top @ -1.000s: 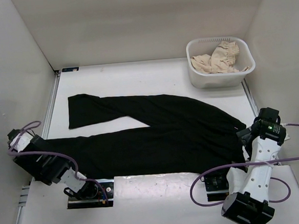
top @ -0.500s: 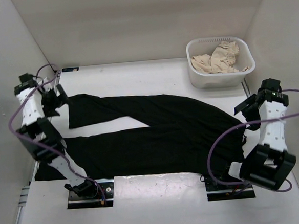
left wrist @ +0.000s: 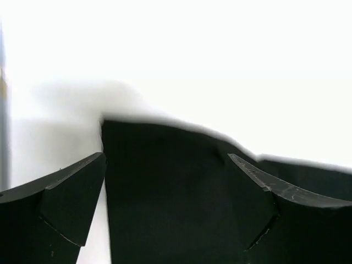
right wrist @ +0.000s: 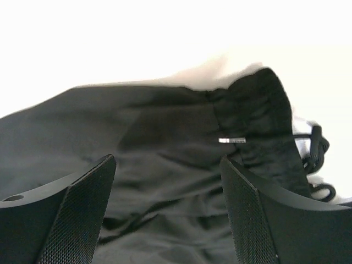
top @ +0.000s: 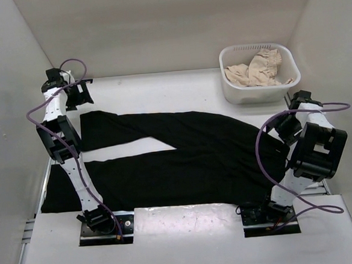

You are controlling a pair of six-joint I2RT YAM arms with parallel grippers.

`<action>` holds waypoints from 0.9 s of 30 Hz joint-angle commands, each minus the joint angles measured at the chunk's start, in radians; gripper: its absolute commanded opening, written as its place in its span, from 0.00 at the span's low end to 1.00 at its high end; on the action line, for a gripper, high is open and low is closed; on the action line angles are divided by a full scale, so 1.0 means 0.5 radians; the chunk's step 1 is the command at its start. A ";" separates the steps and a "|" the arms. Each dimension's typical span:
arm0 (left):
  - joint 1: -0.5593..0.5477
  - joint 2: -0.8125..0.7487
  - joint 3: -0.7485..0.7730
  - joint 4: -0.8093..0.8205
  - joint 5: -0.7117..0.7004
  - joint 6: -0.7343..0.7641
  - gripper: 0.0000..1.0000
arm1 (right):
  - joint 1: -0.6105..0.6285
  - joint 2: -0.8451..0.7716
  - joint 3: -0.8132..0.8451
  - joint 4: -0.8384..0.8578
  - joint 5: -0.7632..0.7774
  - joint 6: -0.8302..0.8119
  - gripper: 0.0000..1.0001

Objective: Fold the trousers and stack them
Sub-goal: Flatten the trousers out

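Trousers [top: 184,158] flat on table [top: 161,88]. Left gripper [left wrist: 165,159] wide open over far leg's hem [left wrist: 154,131], right gripper [right wrist: 168,159] wide open over waistband [right wrist: 264,110]; both hold nothing.

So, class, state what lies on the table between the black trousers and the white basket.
Only bare white table separates the trousers from the basket, as the top external view shows.

- We see the top view evenly bright, its shadows soft.
- In our wrist views the table [left wrist: 220,44] blows out white, and the trousers [left wrist: 165,192] blur at the edge.
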 commanded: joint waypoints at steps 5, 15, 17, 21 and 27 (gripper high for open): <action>-0.031 0.188 0.040 0.164 -0.056 0.001 1.00 | 0.020 0.191 0.088 0.077 0.070 0.032 0.81; -0.052 0.344 0.048 0.029 -0.176 0.001 1.00 | 0.020 0.443 0.113 0.126 0.070 0.069 0.63; -0.052 0.344 0.048 0.029 -0.149 0.001 0.43 | 0.020 0.443 0.113 0.126 0.070 0.051 0.48; -0.052 0.240 0.048 0.011 -0.111 0.001 0.14 | 0.020 0.397 0.037 0.126 0.070 0.014 0.19; -0.092 -0.197 0.144 0.051 -0.384 0.001 0.14 | 0.020 0.195 -0.001 0.089 0.070 -0.032 0.00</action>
